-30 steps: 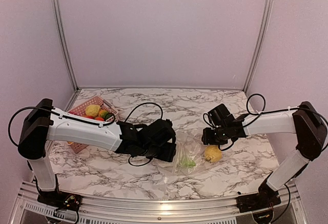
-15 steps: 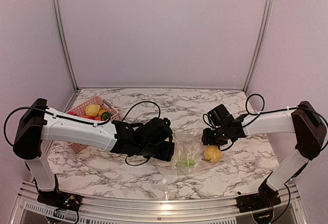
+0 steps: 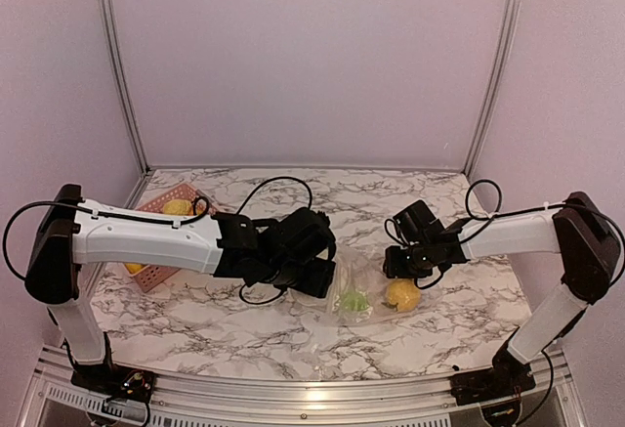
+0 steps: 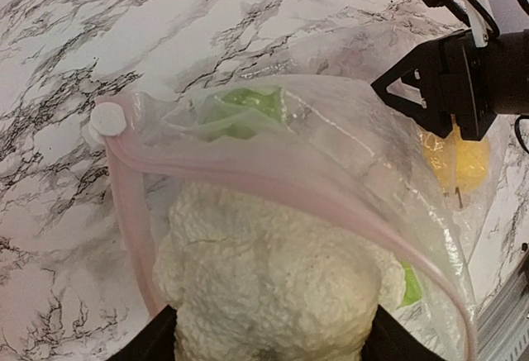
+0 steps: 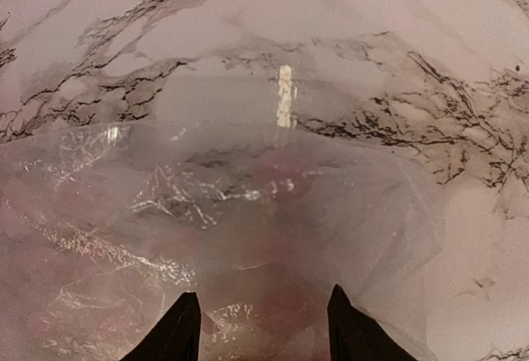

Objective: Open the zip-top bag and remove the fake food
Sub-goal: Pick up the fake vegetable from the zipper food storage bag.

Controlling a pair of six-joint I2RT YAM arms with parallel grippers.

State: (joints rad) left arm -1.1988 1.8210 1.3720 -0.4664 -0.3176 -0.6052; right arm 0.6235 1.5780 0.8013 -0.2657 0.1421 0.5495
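Gripping a lumpy white piece (image 4: 273, 278) of the fake food, my left gripper (image 3: 314, 273) sits fairly wide inside the mouth of the bag (image 3: 359, 273), with the pink zip rim (image 4: 124, 187) looped around the piece. The bag lies across the table (image 3: 244, 324) between my two grippers, long axis left to right and mouth toward my left arm. I judge the way out is straight back leftward, toward the basket (image 3: 156, 277). My right gripper (image 3: 402, 269) is over the far end, fingers partly apart above the film; whether it pinches anything I cannot tell. A lemon (image 3: 401, 294) and a green piece (image 3: 354, 301) show through the film. The marble top is flat, and the walls stand well apart from the bag.
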